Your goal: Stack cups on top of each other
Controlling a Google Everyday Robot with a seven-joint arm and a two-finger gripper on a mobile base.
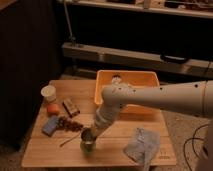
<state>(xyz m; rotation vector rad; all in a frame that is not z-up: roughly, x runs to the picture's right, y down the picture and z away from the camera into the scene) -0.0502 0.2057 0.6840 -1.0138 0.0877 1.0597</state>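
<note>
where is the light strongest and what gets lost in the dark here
Camera view: dim, warm light falls mostly on the wooden table and the pale arm; the left background is nearly black. The gripper, low at the front cup near the table's front edge, looks shaded; the white cup is readable.

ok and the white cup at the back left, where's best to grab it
Probably by its rim, from straight above: the white cup stands upright, mouth open, with an orange close in front. The gripper is at the front cups.
</note>
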